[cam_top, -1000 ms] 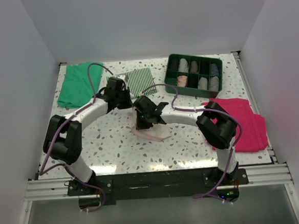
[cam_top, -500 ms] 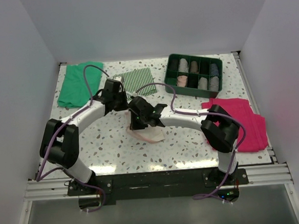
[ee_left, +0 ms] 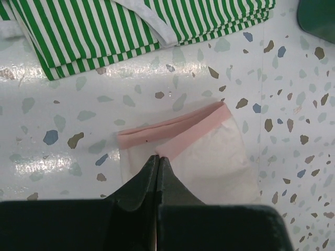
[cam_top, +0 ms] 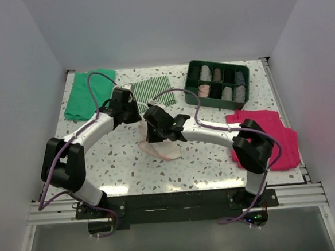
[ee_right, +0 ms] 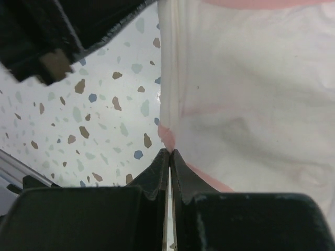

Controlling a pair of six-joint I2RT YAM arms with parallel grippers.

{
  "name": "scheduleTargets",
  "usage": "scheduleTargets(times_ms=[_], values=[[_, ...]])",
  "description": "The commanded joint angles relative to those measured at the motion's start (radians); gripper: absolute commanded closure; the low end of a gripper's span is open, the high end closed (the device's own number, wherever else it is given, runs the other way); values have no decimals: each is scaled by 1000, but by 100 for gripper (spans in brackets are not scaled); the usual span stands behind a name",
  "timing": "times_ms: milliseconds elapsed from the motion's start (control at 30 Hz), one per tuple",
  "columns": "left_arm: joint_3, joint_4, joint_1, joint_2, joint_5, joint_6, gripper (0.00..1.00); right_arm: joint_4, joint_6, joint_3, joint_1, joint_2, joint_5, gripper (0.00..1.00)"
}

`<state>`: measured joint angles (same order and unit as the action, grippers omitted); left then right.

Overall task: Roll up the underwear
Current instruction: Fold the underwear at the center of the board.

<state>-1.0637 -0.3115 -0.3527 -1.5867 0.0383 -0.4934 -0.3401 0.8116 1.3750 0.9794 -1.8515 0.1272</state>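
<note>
The underwear (cam_top: 162,150) is a thin pale pink garment with darker pink edging, partly lifted off the speckled table near its middle. My right gripper (cam_top: 151,136) is shut on its pink edge, seen at the fingertips in the right wrist view (ee_right: 169,151), where the fabric (ee_right: 251,89) spreads up and to the right. My left gripper (cam_top: 137,117) is shut, its tips (ee_left: 158,157) at a corner of the pink band (ee_left: 172,133); the fabric (ee_left: 209,157) lies beyond them. The left gripper's black body (ee_right: 52,36) shows at the top left of the right wrist view.
A green-and-white striped cloth (cam_top: 150,89) (ee_left: 104,31) lies just behind the grippers. A green cloth (cam_top: 85,94) is at the back left. A green compartment tray (cam_top: 215,62) holding rolls is at the back right. A magenta cloth (cam_top: 272,138) lies at the right.
Both grippers have moved left and slightly toward the back, staying shut. The underwear has travelled left with them.
</note>
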Motion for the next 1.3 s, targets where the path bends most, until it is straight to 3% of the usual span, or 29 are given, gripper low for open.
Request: scheduleTargets(times_ms=[0, 333, 800, 1133, 1267], values=[[-48, 11, 9, 45, -2, 18, 100, -23, -26, 27, 4, 126, 77, 97], [-67, -3, 32, 21, -34, 32, 100, -56, -22, 185, 12, -57, -78, 97], [-45, 89, 113, -131, 32, 35, 100, 2, -2, 256, 13, -270, -97, 97], [-70, 129, 136, -234, 64, 29, 97, 23, -5, 303, 12, -339, -144, 90], [-93, 140, 146, -272, 109, 39, 90, 41, -14, 288, 8, -315, -161, 79]])
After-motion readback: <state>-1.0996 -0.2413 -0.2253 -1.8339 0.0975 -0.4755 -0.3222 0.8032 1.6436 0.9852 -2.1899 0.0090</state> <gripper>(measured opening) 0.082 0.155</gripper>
